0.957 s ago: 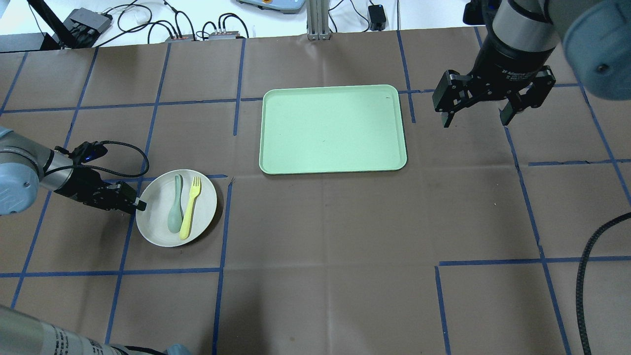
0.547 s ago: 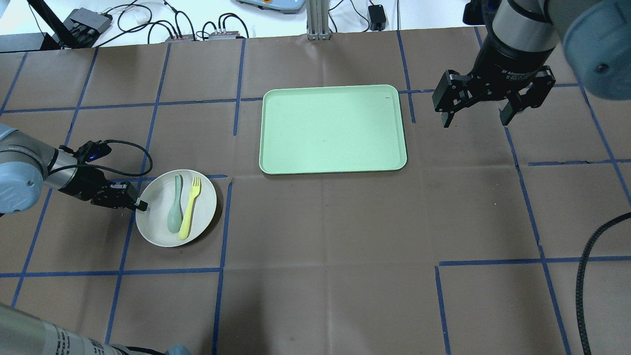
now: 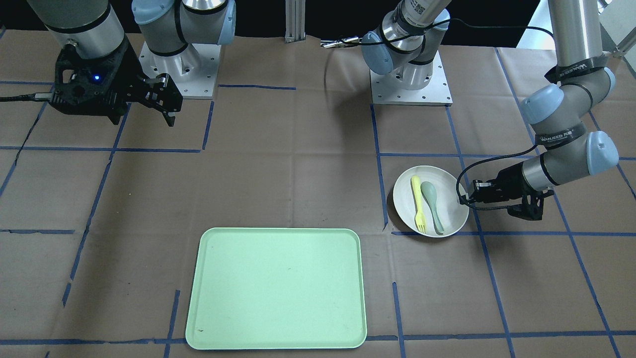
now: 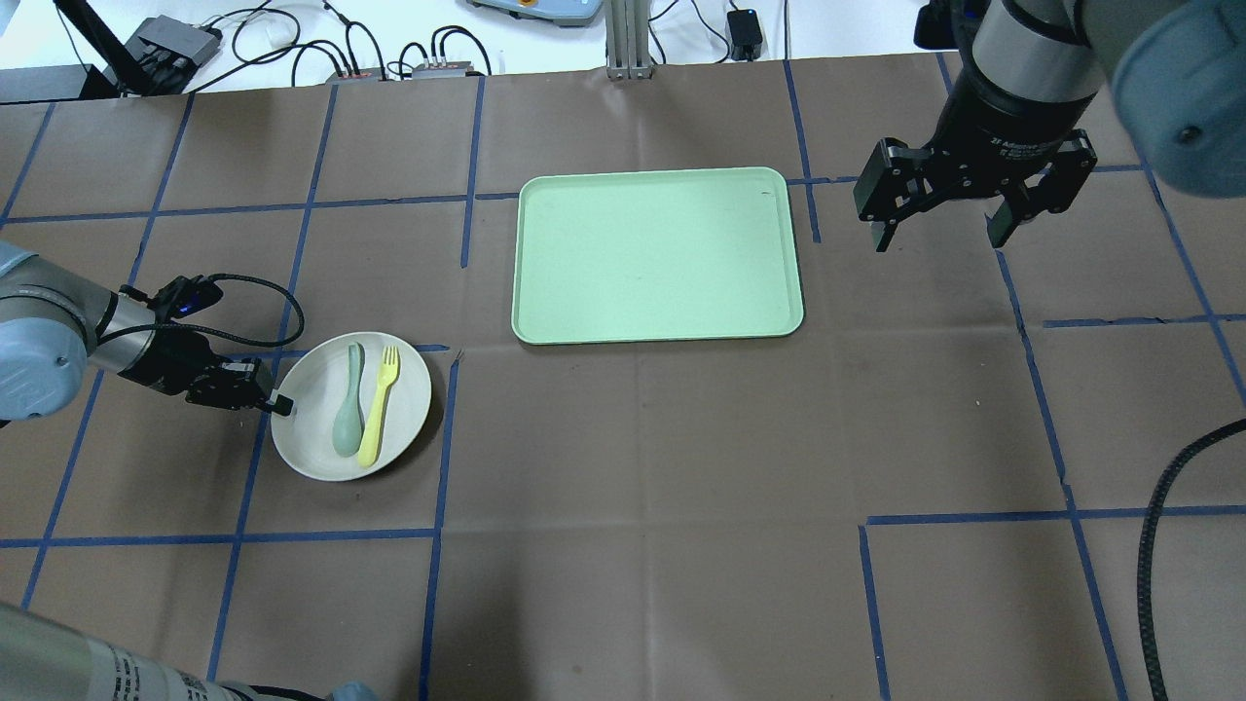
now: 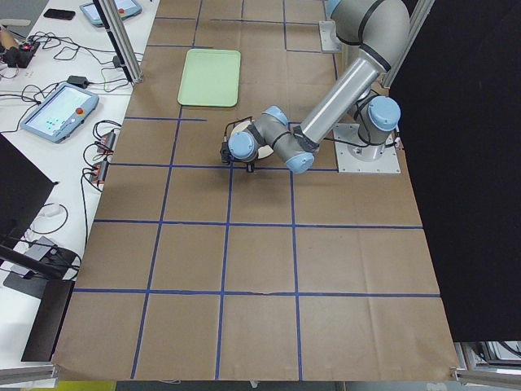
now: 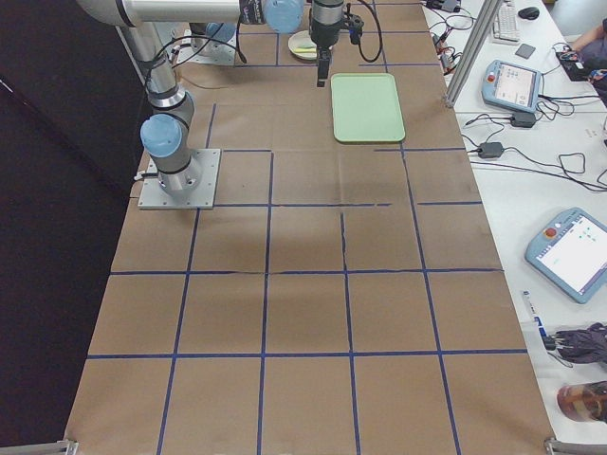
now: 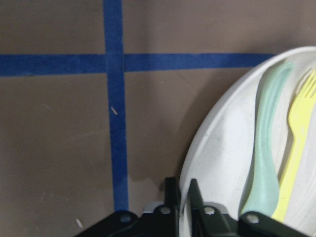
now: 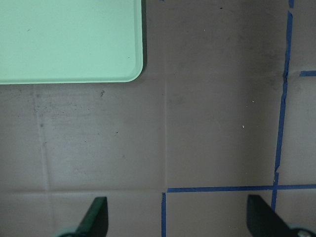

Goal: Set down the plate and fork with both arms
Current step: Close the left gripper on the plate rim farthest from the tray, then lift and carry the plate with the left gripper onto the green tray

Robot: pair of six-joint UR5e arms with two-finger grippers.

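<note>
Overhead, I see the left claw (image 4: 277,404) only meeting the plate (image 4: 414,394); its wrist camera shows both fingers pinched narrowly over the rim. The plate is well left of the tray (image 4: 657,255), nearer the robot. The fork (image 4: 378,407) lies in it, long axis near-to-far, tines leaning toward the tray. The right claw (image 4: 941,241) hangs wide open and empty, just right of the tray.

Plate (image 7: 222,148) and fork (image 7: 296,133) cut off at the left wrist view's right edge

A mint-green tray (image 4: 657,255) lies flat on the brown, blue-taped table (image 4: 681,487) — a grey-green spoon (image 4: 348,414) well apart from it.
</note>
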